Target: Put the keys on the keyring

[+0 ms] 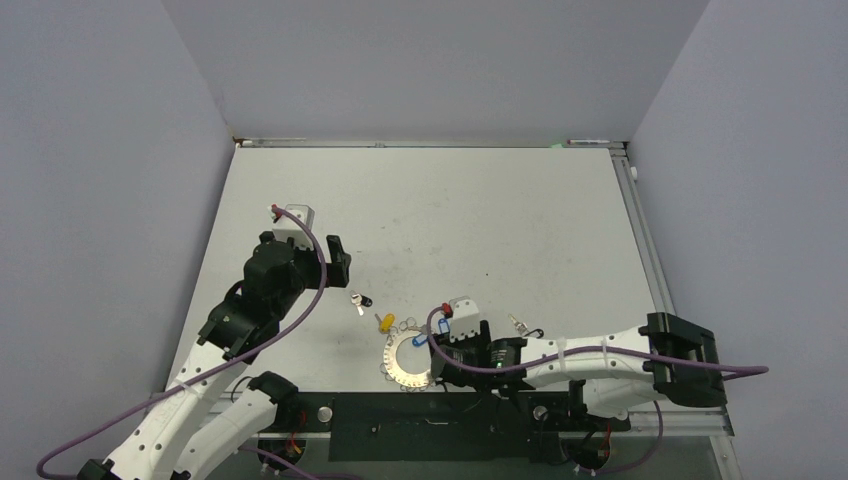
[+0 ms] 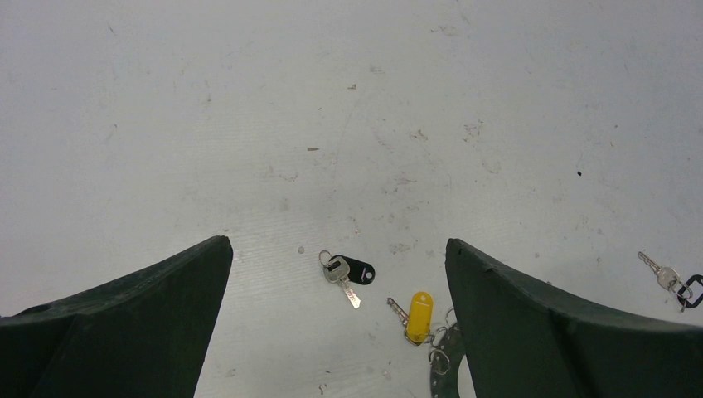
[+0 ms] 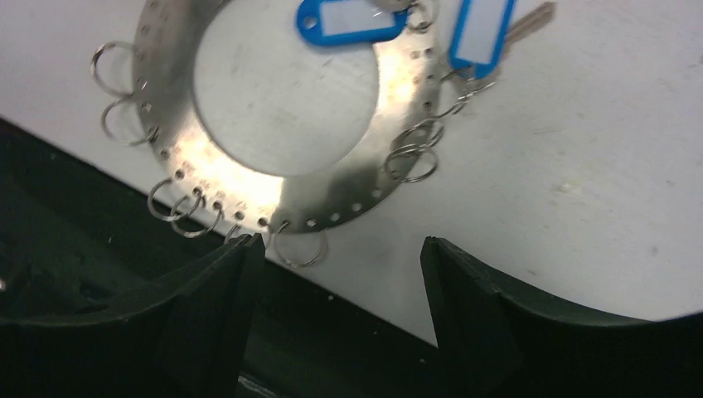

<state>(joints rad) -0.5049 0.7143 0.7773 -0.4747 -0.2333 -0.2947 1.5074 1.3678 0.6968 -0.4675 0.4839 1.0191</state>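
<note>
The keyring [image 3: 170,157], a wide flat silver ring rimmed with wire loops, lies at the table's near edge [image 1: 396,369]. Two blue-tagged keys [image 3: 344,21] [image 3: 481,33] lie at its far rim, on or against its loops. A yellow-tagged key [image 2: 419,315] touches the ring's loops; I cannot tell whether it is linked. A black-tagged key [image 2: 348,271] lies loose to the left of it. Another key with a black tag [image 2: 671,280] lies further right. My left gripper [image 2: 337,245] is open and empty, above the black-tagged key. My right gripper [image 3: 340,249] is open and empty, its left fingertip [image 3: 244,249] at the ring's near rim.
The black base plate [image 1: 430,415] runs along the table's near edge just under the keyring, which slightly overhangs it. Grey walls close in the table on three sides.
</note>
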